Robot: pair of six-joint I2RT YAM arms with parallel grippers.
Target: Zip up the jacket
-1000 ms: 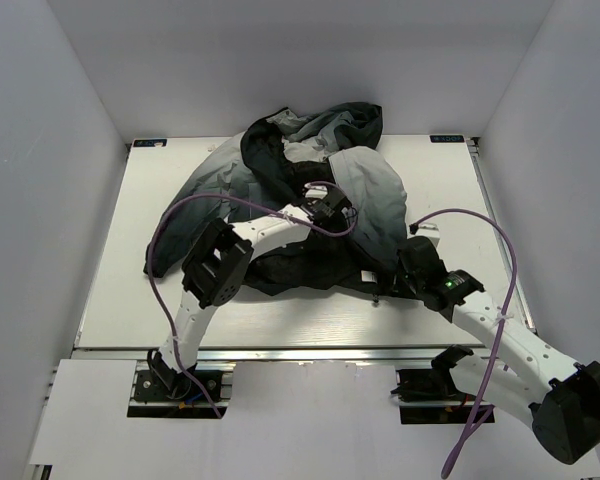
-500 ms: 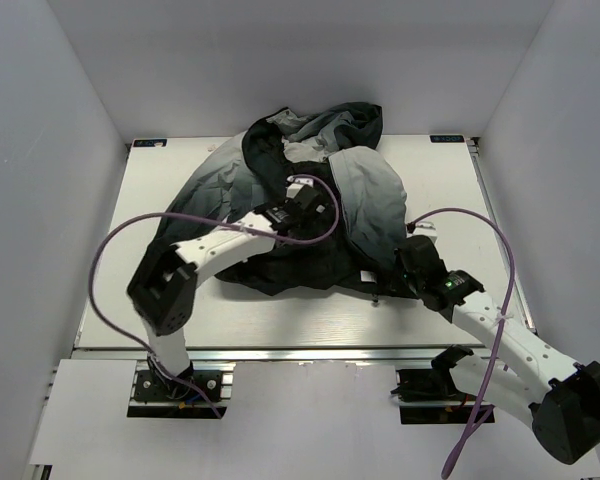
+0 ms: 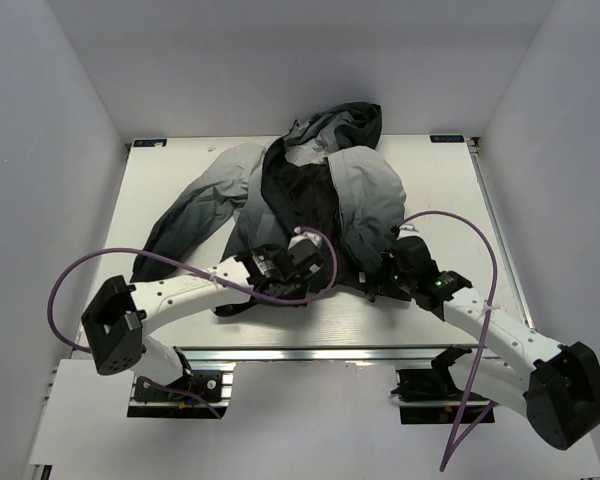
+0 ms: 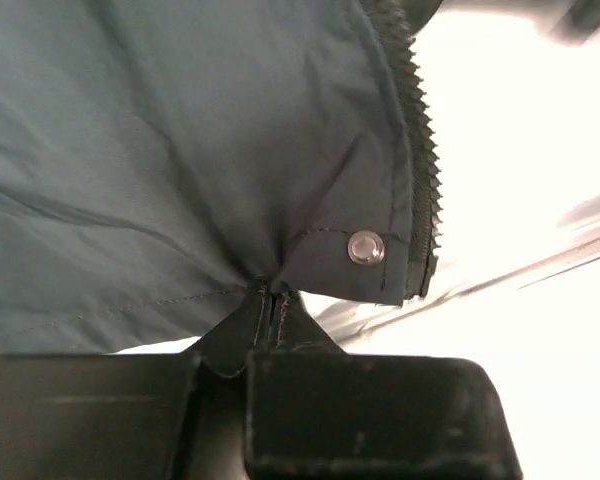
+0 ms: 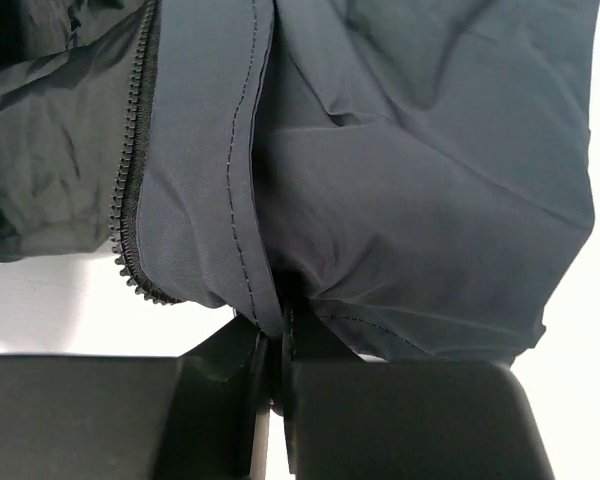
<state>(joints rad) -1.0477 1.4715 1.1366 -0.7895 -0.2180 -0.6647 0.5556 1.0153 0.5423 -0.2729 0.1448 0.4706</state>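
The jacket lies open on the table, hood at the far side, grey at the shoulders and black at the hem, black lining showing. My left gripper is shut on the hem of its left front panel. In the left wrist view the pinched dark fabric shows a metal snap and the zipper teeth at its edge. My right gripper is shut on the hem of the right front panel. The right wrist view shows that fabric with its zipper teeth on the left.
The white table has white walls on three sides. The left sleeve spreads toward the left. Purple cables loop over both arms. The table's near metal edge runs just below the grippers.
My left arm has pulled the left front panel's hem back toward the near edge. The jacket has opened out flatter and its lining now shows. The right gripper shifted slightly left.
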